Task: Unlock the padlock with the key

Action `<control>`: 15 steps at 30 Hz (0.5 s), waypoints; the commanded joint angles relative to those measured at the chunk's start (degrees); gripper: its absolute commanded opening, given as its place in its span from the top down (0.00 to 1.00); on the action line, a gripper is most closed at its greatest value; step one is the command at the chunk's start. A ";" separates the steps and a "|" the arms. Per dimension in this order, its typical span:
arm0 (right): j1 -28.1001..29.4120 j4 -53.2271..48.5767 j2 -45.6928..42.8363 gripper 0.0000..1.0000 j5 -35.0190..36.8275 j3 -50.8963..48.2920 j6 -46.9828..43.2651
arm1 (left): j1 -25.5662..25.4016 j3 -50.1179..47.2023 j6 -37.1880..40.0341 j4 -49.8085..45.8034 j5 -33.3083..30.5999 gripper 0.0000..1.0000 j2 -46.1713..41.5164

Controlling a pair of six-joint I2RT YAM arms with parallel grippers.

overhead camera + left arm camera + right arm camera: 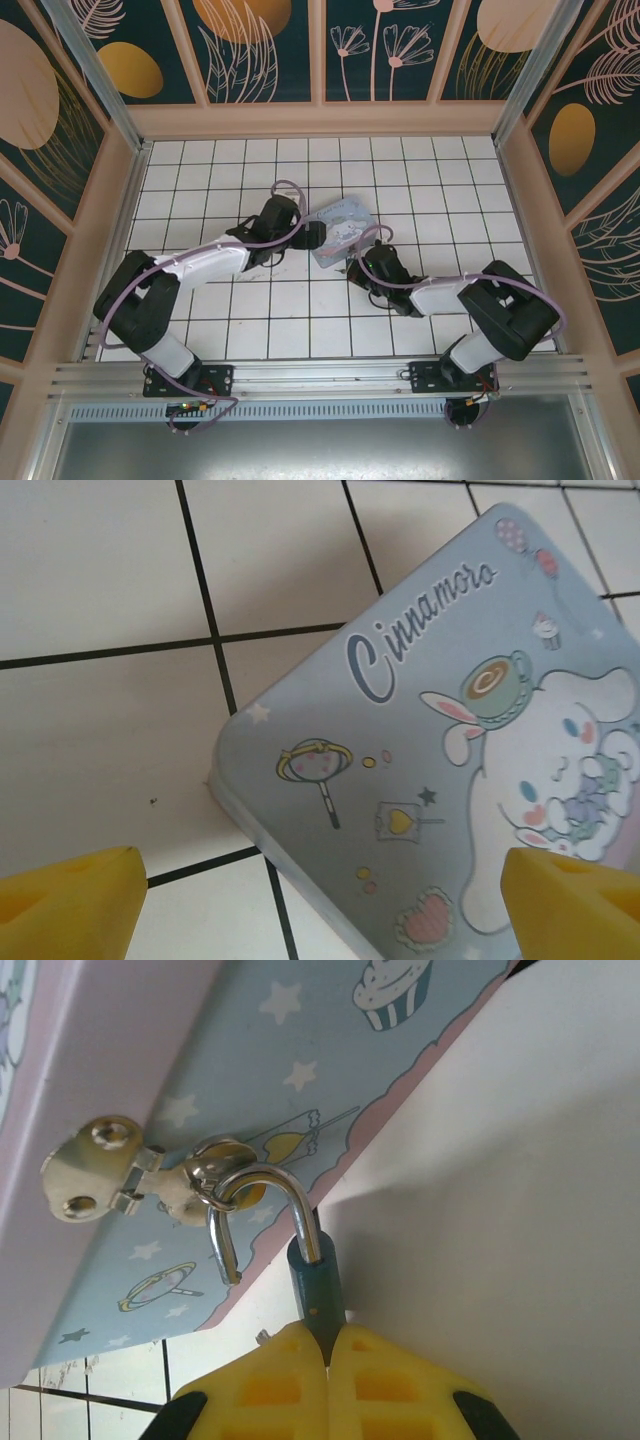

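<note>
Although the padlock [318,1288] is clamped in the closed right end effector [328,1345], its shackle [272,1182], judged released, is hooked through the hasp [205,1182] above; the left end effector [320,905] is spread, empty.

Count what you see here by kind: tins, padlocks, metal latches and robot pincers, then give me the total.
Tin: 1
Padlock: 1
Latch: 1
Pincers: 2 (left pincer, right pincer)
Total: 5

2 black-and-white arms [205,263] carry lilac cables [288,184] and yellow fingertips [70,905].
</note>
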 commanded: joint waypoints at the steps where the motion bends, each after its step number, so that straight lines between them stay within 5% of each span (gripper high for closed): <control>1: -0.38 0.08 -1.58 1.00 1.50 -1.57 1.25 | -0.85 2.62 1.94 -1.24 -2.23 0.09 1.42; 15: -2.16 2.27 -4.66 1.00 1.19 -4.21 2.57 | -4.99 3.28 5.01 -4.03 -8.91 0.11 5.49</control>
